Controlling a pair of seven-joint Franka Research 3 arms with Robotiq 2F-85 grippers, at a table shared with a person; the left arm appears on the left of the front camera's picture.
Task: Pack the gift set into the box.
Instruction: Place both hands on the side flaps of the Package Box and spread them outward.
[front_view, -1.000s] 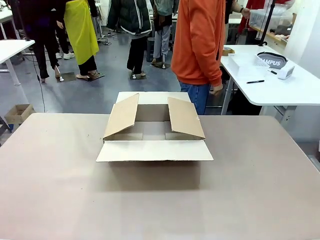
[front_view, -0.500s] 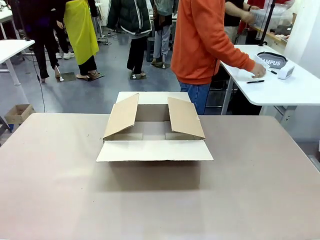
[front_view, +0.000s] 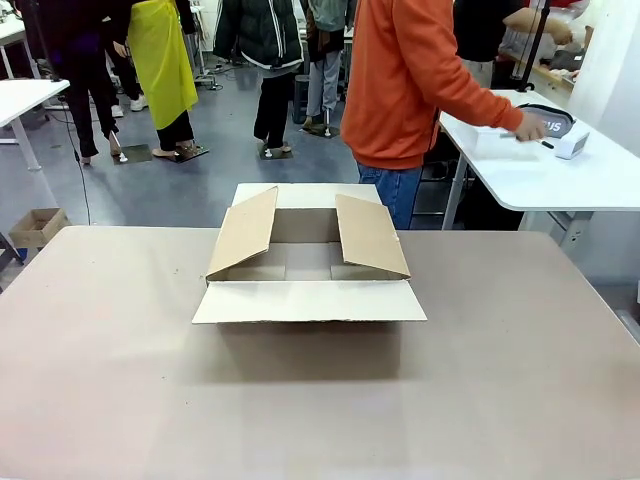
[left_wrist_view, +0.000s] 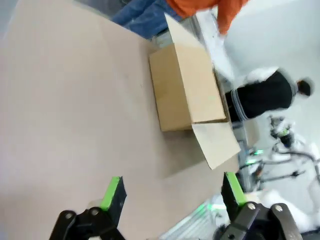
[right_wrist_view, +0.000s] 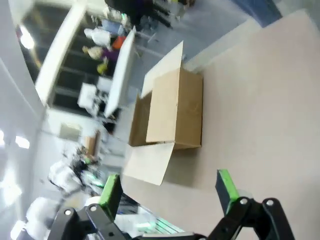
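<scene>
Brown cardboard box (front_view: 310, 300) sits flaps-open on the tabletop (front_view: 110, 400); left gripper (left_wrist_view: 172, 182) and right gripper (right_wrist_view: 168, 179) both hover off to its sides, fingers spread wide apart

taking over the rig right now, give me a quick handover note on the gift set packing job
Box: in the middle of the table, all four flaps open. The part of its inside seen from the front holds nothing.
Left gripper: open and empty, above the table off to one side of the box.
Right gripper: open and empty, above the table on the box's other side.
Gift set: on the white side table, with the small white item beside the pouch and the person's hand at them.
Done: box opened.
Left: the gift set has to come over and go into the box.
</scene>
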